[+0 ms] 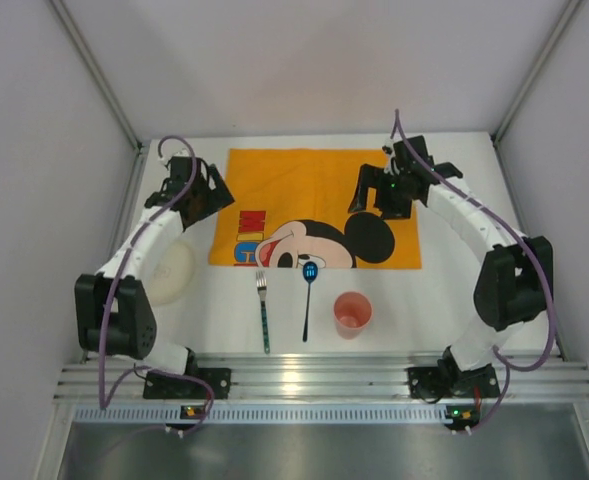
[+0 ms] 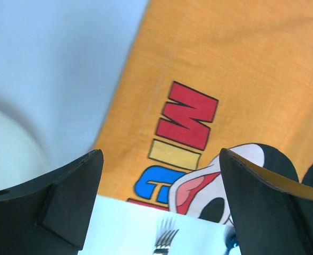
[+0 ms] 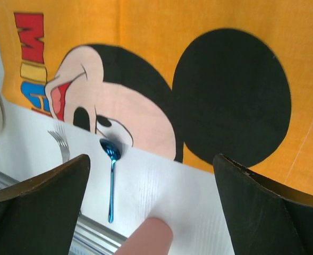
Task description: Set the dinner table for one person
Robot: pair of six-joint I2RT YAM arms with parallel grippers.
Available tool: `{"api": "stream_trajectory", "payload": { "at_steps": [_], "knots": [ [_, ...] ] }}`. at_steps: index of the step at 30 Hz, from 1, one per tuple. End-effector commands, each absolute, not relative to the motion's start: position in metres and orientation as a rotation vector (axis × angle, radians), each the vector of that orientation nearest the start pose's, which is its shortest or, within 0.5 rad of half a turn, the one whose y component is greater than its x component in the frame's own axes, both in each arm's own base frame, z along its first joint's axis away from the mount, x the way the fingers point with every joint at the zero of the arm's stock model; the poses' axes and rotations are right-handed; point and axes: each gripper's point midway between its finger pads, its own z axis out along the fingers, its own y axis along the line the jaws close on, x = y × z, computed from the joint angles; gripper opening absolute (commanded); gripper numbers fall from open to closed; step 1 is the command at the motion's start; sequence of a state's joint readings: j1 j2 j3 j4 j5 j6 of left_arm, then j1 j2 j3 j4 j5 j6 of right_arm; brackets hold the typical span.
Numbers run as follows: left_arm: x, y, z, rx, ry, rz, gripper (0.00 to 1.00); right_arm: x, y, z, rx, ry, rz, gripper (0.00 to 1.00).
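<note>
The cream plate [image 1: 174,275] is half hidden under the left arm [image 1: 144,245] in the top view, and the left wrist camera catches it only as a blurred pale curve at the frame's edge. That same camera shows just the tines of the fork [image 1: 263,310], the rest being cut off at the bottom. From the right wrist, the pink cup [image 3: 148,236] is an out-of-focus rim poking in at the bottom, and the fork's handle disappears behind one dark finger. The lettering on the orange placemat [image 1: 304,185] runs off its near edge and cannot be read whole.

The white worktop [image 1: 424,310] fills the floor of the enclosure. Its long axis appears to run left to right, parallel to the ribbed aluminium rail [image 1: 314,375] on its near edge by the arm bases. The placemat lies flat on the far half. The fork, the blue spoon [image 1: 307,300] and the cup stand in a row on bare worktop just in front of it (the two utensils lie with handles toward the rail).

The left pincer [image 2: 160,154] hangs over the placemat's left edge with its fingers spread wide and nothing between them. The right pincer [image 3: 151,159], over the mat's right side, is likewise spread apart and holds nothing.
</note>
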State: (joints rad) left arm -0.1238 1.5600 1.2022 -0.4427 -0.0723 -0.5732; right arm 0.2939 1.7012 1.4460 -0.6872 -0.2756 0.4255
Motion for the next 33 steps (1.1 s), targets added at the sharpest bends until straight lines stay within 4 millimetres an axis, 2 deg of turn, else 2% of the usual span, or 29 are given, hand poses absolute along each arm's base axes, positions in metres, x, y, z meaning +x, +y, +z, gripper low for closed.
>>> {"api": "stream_trajectory", "payload": {
  "at_steps": [1,4,6,8,11,15,19,20,21,24,26,27,28,30,33],
  "knots": [
    [0.373,-0.020,0.149,-0.642,2.286,-0.017,0.95,0.347,0.188,0.169,-0.048,2.572,0.632,1.00],
    [0.344,0.005,0.137,-0.636,2.330,0.176,0.94,0.330,0.189,0.162,-0.074,2.582,0.645,1.00],
    [0.331,0.014,0.115,-0.607,2.411,0.276,0.93,0.323,0.186,0.159,-0.079,2.589,0.638,1.00],
    [0.326,0.015,0.093,-0.572,2.490,0.319,0.92,0.311,0.182,0.156,-0.090,2.594,0.629,1.00],
    [0.325,0.021,0.071,-0.533,2.541,0.396,0.91,0.298,0.173,0.156,-0.101,2.589,0.603,1.00],
    [0.332,0.017,0.053,-0.501,2.591,0.394,0.91,0.283,0.165,0.156,-0.113,2.584,0.580,1.00],
    [0.333,0.018,0.038,-0.509,2.626,0.415,0.88,0.277,0.158,0.156,-0.116,2.582,0.551,1.00],
    [0.333,0.017,0.033,-0.508,2.638,0.408,0.86,0.276,0.156,0.156,-0.112,2.581,0.538,1.00],
    [0.334,0.017,0.031,-0.515,2.635,0.404,0.77,0.274,0.155,0.156,-0.111,2.579,0.536,1.00],
    [0.333,0.022,0.023,-0.535,2.640,0.433,0.63,0.273,0.152,0.156,-0.108,2.582,0.520,1.00],
    [0.332,0.029,0.020,-0.562,2.637,0.448,0.59,0.271,0.150,0.155,-0.109,2.590,0.508,1.00],
    [0.331,0.031,0.018,-0.571,2.642,0.445,0.48,0.271,0.149,0.155,-0.110,2.591,0.501,1.00],
    [0.331,0.033,0.019,-0.582,2.637,0.438,0.44,0.270,0.148,0.155,-0.112,2.593,0.493,1.00],
    [0.330,0.038,0.019,-0.613,2.637,0.426,0.38,0.270,0.147,0.155,-0.115,2.597,0.482,1.00],
    [0.331,0.040,0.025,-0.625,2.624,0.406,0.38,0.270,0.146,0.152,-0.110,2.610,0.473,1.00]
  ]
}}
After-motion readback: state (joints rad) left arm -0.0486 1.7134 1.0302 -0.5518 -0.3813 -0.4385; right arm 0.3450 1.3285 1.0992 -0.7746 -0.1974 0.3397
